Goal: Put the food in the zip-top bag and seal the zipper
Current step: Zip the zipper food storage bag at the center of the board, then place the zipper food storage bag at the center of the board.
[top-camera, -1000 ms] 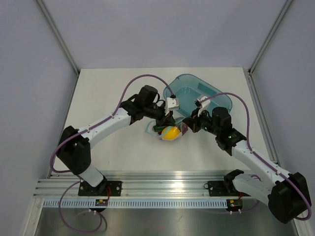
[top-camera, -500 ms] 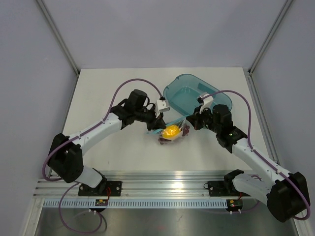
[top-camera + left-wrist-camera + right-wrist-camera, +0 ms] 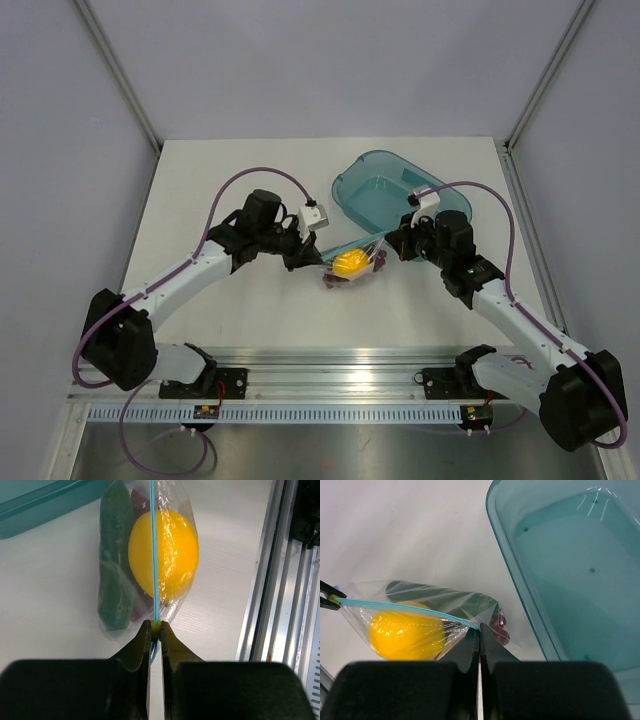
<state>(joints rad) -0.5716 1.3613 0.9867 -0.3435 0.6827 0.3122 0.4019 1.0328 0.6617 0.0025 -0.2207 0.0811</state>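
The clear zip-top bag (image 3: 352, 266) hangs between my two grippers above the table. Inside it are the yellow lemon (image 3: 163, 555), the dark green vegetable (image 3: 114, 575) and the dark red grapes (image 3: 499, 625). The light blue zipper (image 3: 405, 608) runs taut in a straight line from one gripper to the other. My left gripper (image 3: 155, 626) is shut on the zipper's left end. My right gripper (image 3: 479, 628) is shut on the zipper's right end. In the top view the left gripper (image 3: 312, 258) and right gripper (image 3: 388, 246) flank the bag.
The teal translucent tray (image 3: 400, 195) stands just behind the bag and beside my right gripper; its wall shows in the right wrist view (image 3: 520, 585). The aluminium rail (image 3: 330, 375) runs along the table's near edge.
My left gripper has slid leftward along the zipper, away from the right one. The bag now hangs stretched out between them, its blue strip straight. The right gripper shifted slightly rightward.
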